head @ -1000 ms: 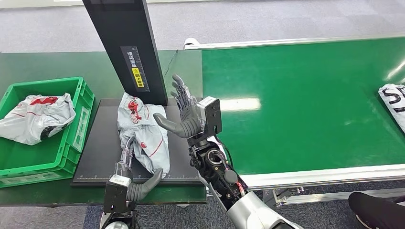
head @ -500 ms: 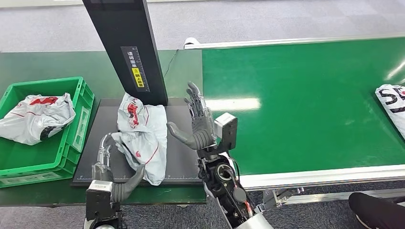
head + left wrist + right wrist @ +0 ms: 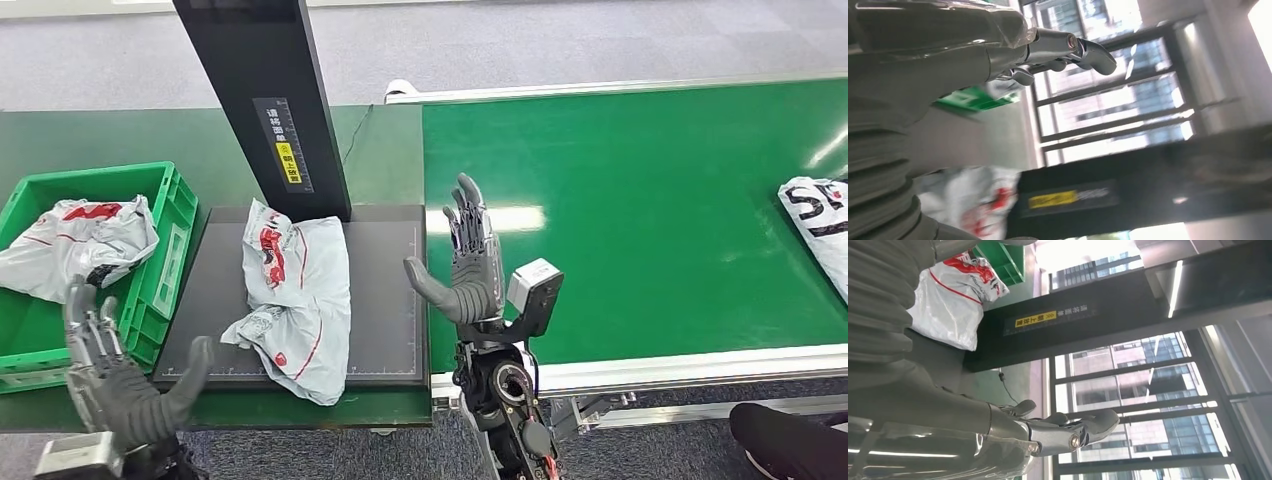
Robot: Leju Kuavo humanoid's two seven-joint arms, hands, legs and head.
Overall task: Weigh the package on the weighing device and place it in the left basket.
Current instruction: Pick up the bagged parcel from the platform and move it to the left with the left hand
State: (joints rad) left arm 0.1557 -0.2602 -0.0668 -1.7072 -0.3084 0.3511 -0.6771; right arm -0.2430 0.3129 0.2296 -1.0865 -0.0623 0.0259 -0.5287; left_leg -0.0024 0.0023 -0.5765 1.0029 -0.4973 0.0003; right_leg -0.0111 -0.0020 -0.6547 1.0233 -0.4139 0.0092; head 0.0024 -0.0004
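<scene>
1. The package point(image 3: 295, 296), a crumpled white plastic bag with red print, lies on the black weighing device point(image 3: 380, 290), toward its left and middle, with its near end reaching the device's near edge.
2. No hand touches the package.
3. The left hand point(image 3: 118, 375) is raised at the near left, in front of the near corner of the left basket point(image 3: 170, 255). Its fingers are spread wide and it holds nothing.
4. The right hand point(image 3: 470, 265) stands upright at the right edge of the weighing device, where the device meets the conveyor belt point(image 3: 640, 220). Its fingers point up and away, thumb stuck out to the left, wide and holding nothing.
5. The left basket is green and sits on the counter point(image 3: 110, 135) just left of the weighing device. Another white bag point(image 3: 75, 245) with red print already lies inside it.
6. A black post point(image 3: 265, 100) with a yellow label rises from the far edge of the weighing device, just behind the package.
7. On the far right of the green conveyor belt lies a white parcel point(image 3: 815, 225) with black lettering, well apart from both hands.
</scene>
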